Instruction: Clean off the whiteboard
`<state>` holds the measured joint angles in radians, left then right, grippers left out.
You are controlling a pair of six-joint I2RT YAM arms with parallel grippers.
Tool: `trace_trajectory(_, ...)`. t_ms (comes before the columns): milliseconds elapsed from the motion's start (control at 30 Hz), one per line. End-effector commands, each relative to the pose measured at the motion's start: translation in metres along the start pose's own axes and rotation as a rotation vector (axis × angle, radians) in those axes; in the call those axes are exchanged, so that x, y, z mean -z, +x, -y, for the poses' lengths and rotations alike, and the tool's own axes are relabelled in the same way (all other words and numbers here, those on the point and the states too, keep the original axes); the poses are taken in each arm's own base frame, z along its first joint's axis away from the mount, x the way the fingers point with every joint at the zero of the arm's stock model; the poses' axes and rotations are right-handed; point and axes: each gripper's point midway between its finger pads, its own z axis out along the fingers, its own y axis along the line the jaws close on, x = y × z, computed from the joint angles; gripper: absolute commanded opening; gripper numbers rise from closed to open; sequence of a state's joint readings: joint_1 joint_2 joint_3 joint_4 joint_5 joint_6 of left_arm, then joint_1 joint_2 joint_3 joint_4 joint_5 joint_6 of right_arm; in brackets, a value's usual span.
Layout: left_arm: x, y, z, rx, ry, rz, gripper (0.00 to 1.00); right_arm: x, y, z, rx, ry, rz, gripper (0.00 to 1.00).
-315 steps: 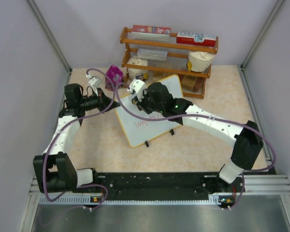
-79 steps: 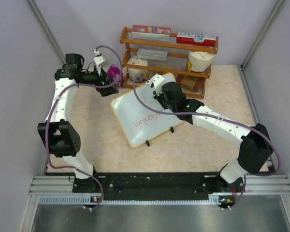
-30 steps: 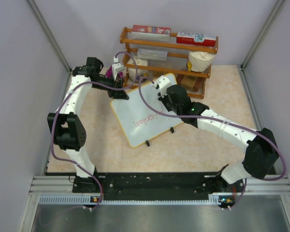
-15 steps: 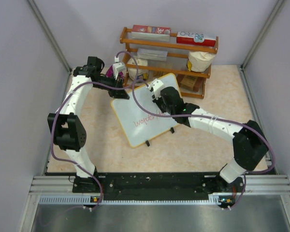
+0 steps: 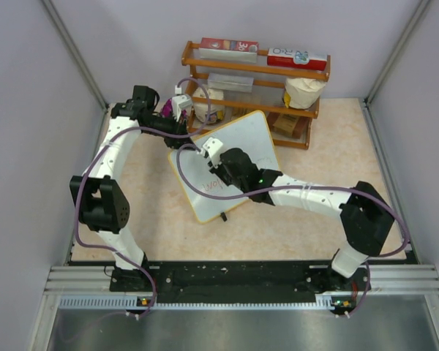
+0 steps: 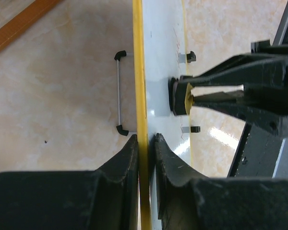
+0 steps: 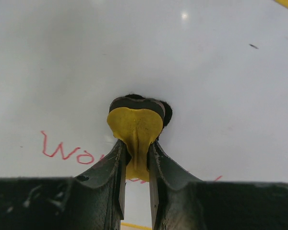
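Note:
The whiteboard (image 5: 247, 137), white with a yellow frame, lies slanted in the middle of the table, with red writing (image 5: 209, 187) near its lower edge. My left gripper (image 5: 183, 136) is shut on the board's far left corner; in the left wrist view its jaws (image 6: 145, 137) pinch the yellow frame (image 6: 138, 57). My right gripper (image 5: 221, 172) is shut on a yellow eraser (image 7: 136, 125), whose black felt presses against the whiteboard (image 7: 206, 57) just above the red writing (image 7: 62, 151). The left wrist view shows the eraser (image 6: 181, 97) edge-on against the board.
A wooden shelf (image 5: 254, 70) with boxes and bags stands right behind the board. A purple object (image 5: 168, 110) sits by the left gripper. A wire stand with black feet (image 6: 119, 93) juts from the board's back. Grey walls close in left, right and behind.
My right gripper has slid the eraser from the board's upper right down and left toward the red writing. The left gripper has taken hold of the corner.

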<state>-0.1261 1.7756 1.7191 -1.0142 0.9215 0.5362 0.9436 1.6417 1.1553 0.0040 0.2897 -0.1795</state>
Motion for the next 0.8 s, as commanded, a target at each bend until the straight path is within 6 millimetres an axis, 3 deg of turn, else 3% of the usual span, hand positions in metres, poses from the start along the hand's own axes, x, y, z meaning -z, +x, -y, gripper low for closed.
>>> trace_trajectory(0, 0.000, -0.021, 0.015, -0.146, 0.008, 0.052, 0.00, -0.009, -0.011, -0.042, -0.016, -0.101, 0.022, 0.00)
trace_trajectory(133, -0.002, -0.020, 0.015, -0.155, 0.004, 0.045, 0.00, -0.011, -0.008, -0.038, 0.002, -0.067, 0.012, 0.00)
trace_trajectory(267, -0.002, -0.018, 0.014, -0.172, -0.002, 0.035, 0.00, -0.009, -0.005, -0.016, -0.004, -0.021, 0.014, 0.00)
trace_trajectory(567, -0.003, -0.016, 0.015, -0.179, 0.002, 0.029, 0.00, 0.006, 0.024, 0.073, -0.050, 0.152, -0.028, 0.00)
trace_trajectory(767, -0.002, -0.013, 0.015, -0.184, -0.005, 0.022, 0.00, 0.016, 0.054, 0.112, -0.067, 0.231, -0.071, 0.00)
